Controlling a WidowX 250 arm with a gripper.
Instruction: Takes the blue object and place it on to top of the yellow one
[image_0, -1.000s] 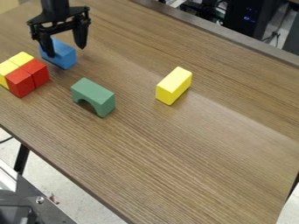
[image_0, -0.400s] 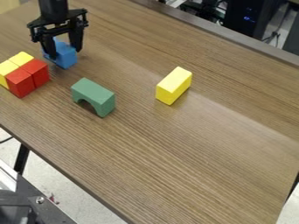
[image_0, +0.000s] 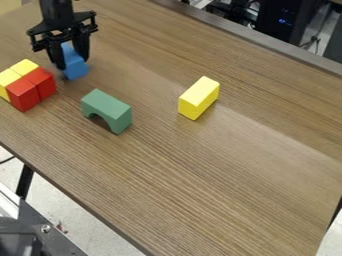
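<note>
Wood-look tabletop, black end effector clamped on blue block, lone yellow block well apart.

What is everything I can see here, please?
Blue block: one, blue, between the gripper's fingers
Long block: one, yellow, right of centre
Arch block: one, green, left of centre
Small blocks: two red, two yellow, grouped at left
Table: one, brown, under the blocks
Table leg: one, black, lower left
Floor: pale, lower left
Equipment: black, blue lights, upper right
Arm: one, black, upper left
Gripper: one, black, holding the blue block
</note>
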